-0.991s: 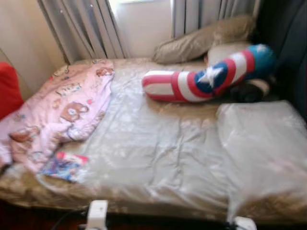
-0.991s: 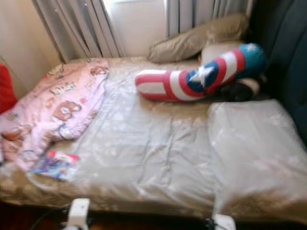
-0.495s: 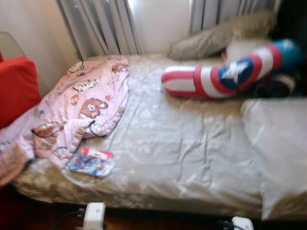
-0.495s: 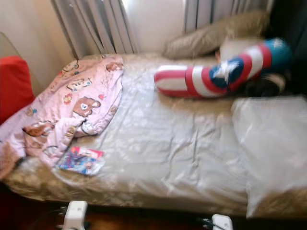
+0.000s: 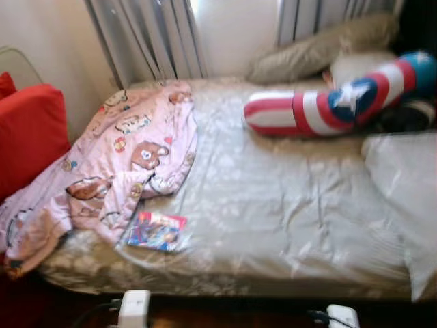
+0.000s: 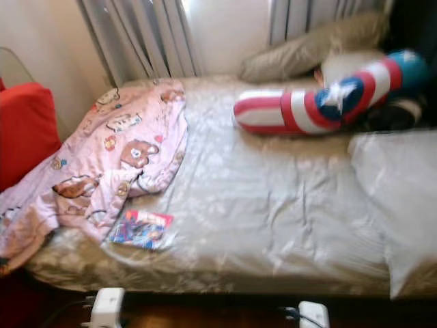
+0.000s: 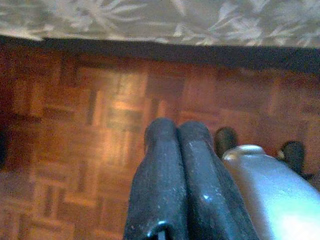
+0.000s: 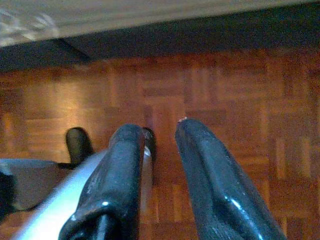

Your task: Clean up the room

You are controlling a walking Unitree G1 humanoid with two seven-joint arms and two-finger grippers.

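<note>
A bed (image 5: 273,205) with a beige patterned sheet lies before me. A crumpled pink blanket (image 5: 123,157) with bear prints hangs over its left side. A colourful book (image 5: 156,231) lies near the bed's front edge, just below the blanket. A red, white and blue star bolster (image 5: 328,109) rests at the far right, beside beige pillows (image 5: 314,51). My left gripper (image 7: 177,135) hangs shut over the parquet floor by the bed's edge. My right gripper (image 8: 157,132) hangs open above the floor, holding nothing.
A red cushion (image 5: 27,133) stands at the left of the bed. Grey curtains (image 5: 150,37) hang behind it. A folded pale cover (image 5: 406,184) lies on the bed's right side. Dark parquet floor (image 7: 75,125) runs under the bed's front edge.
The whole picture has shifted right, so the camera has moved sideways to the left. The red cushion and more of the pink blanket have come into view. Nothing on the bed has moved.
</note>
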